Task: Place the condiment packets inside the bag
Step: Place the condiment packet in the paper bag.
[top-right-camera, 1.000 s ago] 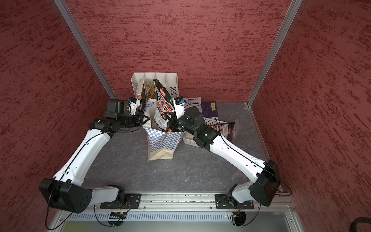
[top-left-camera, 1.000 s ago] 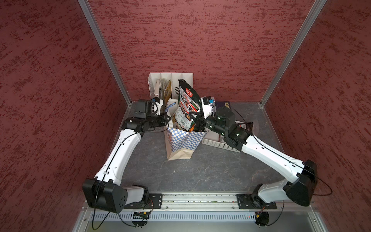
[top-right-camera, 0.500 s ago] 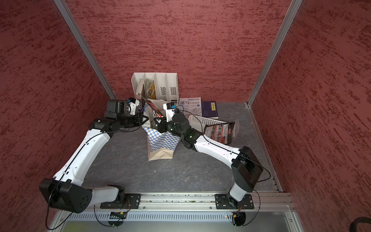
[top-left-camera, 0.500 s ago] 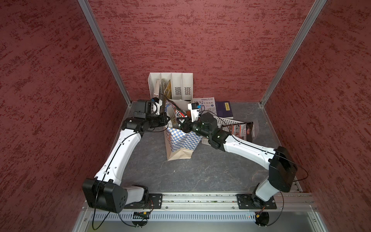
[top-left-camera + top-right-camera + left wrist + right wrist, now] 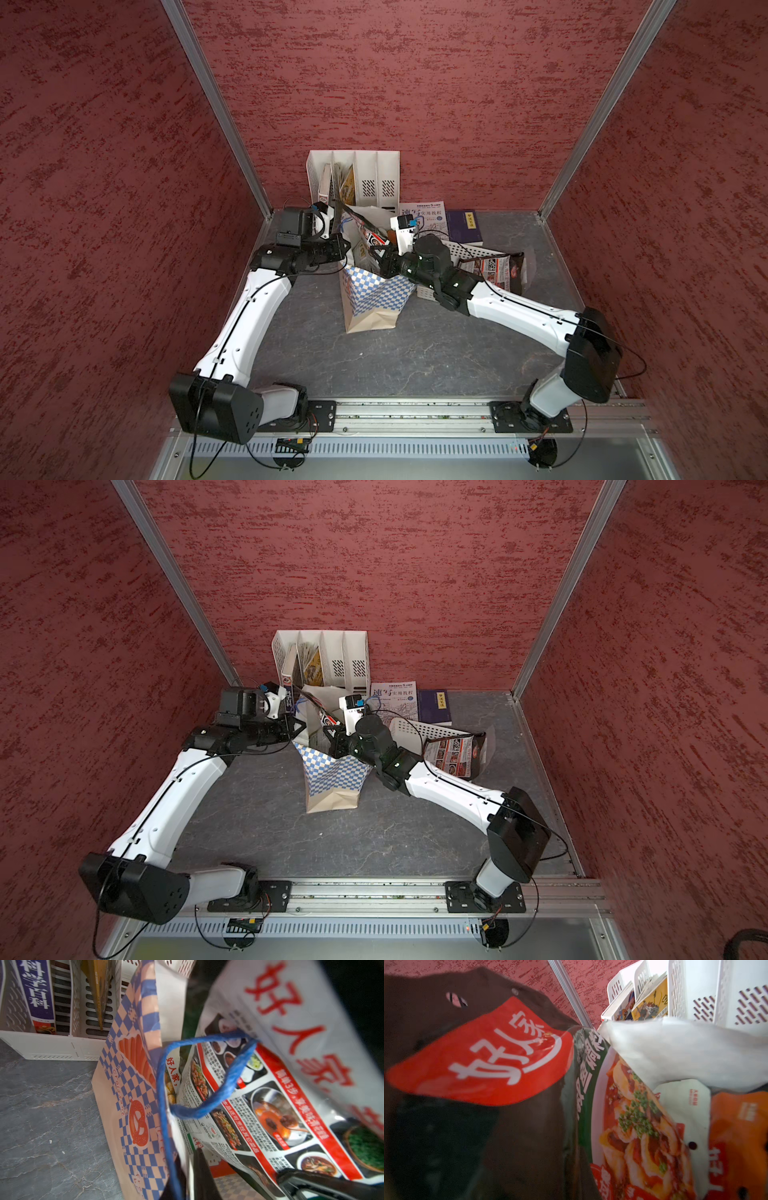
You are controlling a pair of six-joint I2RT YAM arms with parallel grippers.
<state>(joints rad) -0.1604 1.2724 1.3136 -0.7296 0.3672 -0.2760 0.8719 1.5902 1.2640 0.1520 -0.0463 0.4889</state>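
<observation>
The checkered bag (image 5: 374, 291) (image 5: 332, 771) stands upright mid-table, its mouth open. My left gripper (image 5: 343, 249) (image 5: 191, 1159) straddles the bag's left rim next to the blue cord handle (image 5: 207, 1105), one finger inside and one outside, shut on the paper wall. My right gripper (image 5: 380, 262) (image 5: 336, 739) reaches into the mouth, shut on a black condiment packet (image 5: 467, 1064) whose printed back (image 5: 270, 1105) leans inside the bag. Two other packets, a green-edged one (image 5: 633, 1126) and an orange one (image 5: 737, 1136), sit inside. One more packet (image 5: 498, 270) (image 5: 457, 754) lies on the basket at the right.
A white slotted file holder (image 5: 353, 178) with books stands against the back wall, right behind the bag. A white perforated basket (image 5: 465, 253) lies beside the bag under my right arm. A magazine (image 5: 424, 216) and a purple book (image 5: 465, 224) lie flat at the back.
The right arm has swung the black packet from upright above the bag down into its mouth. The left gripper has stayed at the bag's rim.
</observation>
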